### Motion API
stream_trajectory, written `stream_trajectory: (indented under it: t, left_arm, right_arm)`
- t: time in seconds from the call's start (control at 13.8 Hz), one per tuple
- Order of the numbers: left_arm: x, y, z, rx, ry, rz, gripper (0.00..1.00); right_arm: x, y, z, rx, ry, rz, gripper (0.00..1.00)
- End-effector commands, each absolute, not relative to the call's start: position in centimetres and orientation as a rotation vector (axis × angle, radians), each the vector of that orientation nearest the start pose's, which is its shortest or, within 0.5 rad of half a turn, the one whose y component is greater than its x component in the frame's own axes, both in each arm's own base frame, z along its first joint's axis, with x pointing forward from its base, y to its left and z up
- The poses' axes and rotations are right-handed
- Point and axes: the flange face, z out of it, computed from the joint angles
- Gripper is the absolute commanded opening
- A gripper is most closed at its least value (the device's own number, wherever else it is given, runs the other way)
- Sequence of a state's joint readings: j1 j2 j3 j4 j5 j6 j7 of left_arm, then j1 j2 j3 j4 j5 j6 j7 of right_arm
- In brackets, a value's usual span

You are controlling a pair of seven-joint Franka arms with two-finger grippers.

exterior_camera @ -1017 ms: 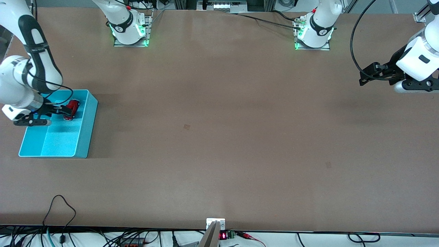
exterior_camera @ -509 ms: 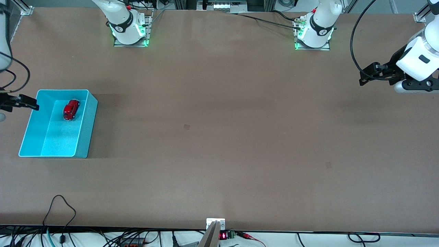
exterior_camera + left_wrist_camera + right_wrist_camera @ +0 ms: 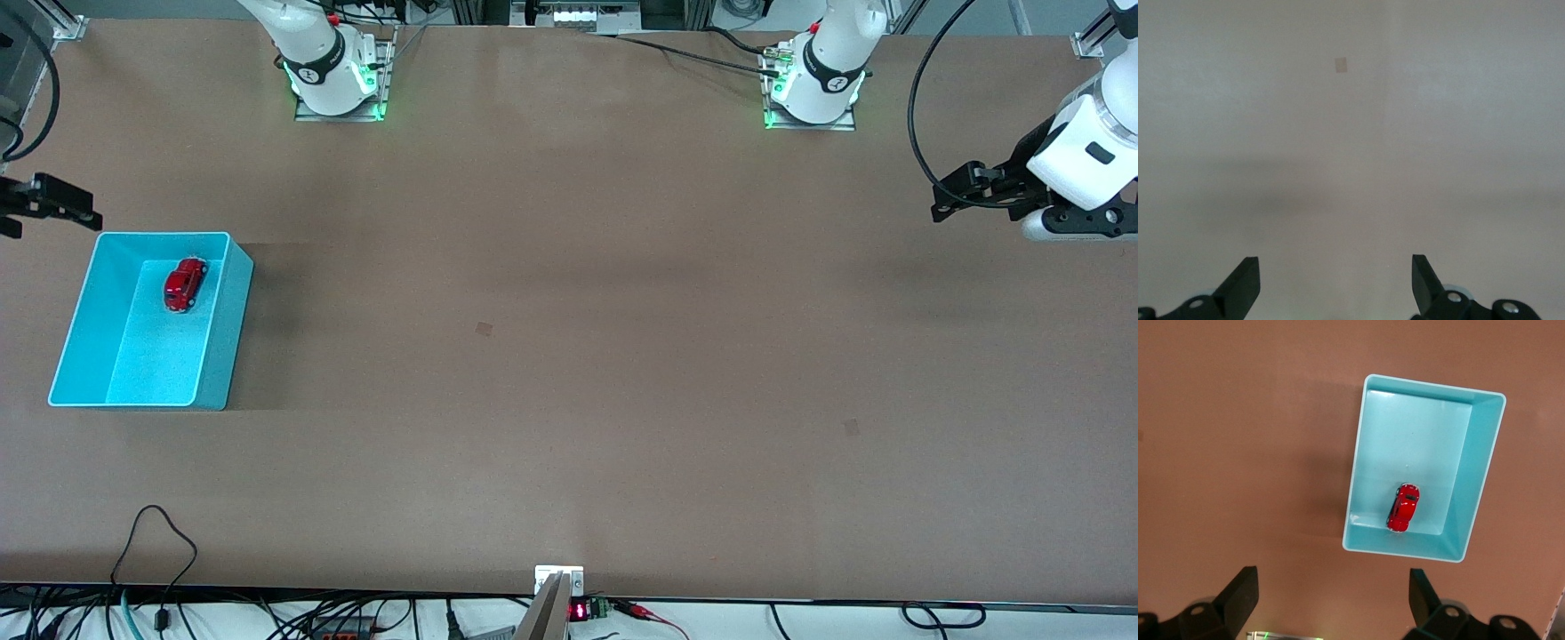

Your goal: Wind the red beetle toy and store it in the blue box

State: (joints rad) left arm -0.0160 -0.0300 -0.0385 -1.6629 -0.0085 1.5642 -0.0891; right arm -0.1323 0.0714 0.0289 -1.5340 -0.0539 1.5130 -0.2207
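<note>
The red beetle toy (image 3: 184, 284) lies on the floor of the blue box (image 3: 228, 331), in the end of the box farther from the front camera. The box stands at the right arm's end of the table. My right gripper (image 3: 76, 206) is open and empty, up in the air over the table just off the box's corner. In the right wrist view the car (image 3: 1403, 507) and the box (image 3: 1411, 440) lie below my open right gripper (image 3: 1331, 600). My left gripper (image 3: 949, 191) is open and empty and waits over bare table at the left arm's end, as the left wrist view (image 3: 1335, 283) shows.
The two arm bases (image 3: 333, 76) (image 3: 813, 84) stand along the edge farthest from the front camera. Small dark patches (image 3: 484, 329) (image 3: 852, 428) mark the brown tabletop. Cables (image 3: 156, 533) lie along the edge nearest that camera.
My right gripper was at the car inside the box, then let it go, rose out and drew away. The car stays where it was. The left arm has not moved.
</note>
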Motion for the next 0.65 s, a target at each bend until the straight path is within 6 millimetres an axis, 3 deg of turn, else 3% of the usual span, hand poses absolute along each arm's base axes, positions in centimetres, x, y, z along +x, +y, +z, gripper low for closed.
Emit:
stream_trajectory:
  t: [0.0,0.58]
  left_arm:
    - [54.37,-3.0,60.29,-3.148,-0.024,0.119,1.0]
    - [54.37,-3.02,60.29,-3.15,-0.024,0.12,1.0]
  right_arm:
    - [55.79,-5.57,60.54,-3.148,-0.093,0.166,1.0]
    - [55.94,-5.65,60.09,-3.154,-0.083,0.169,1.0]
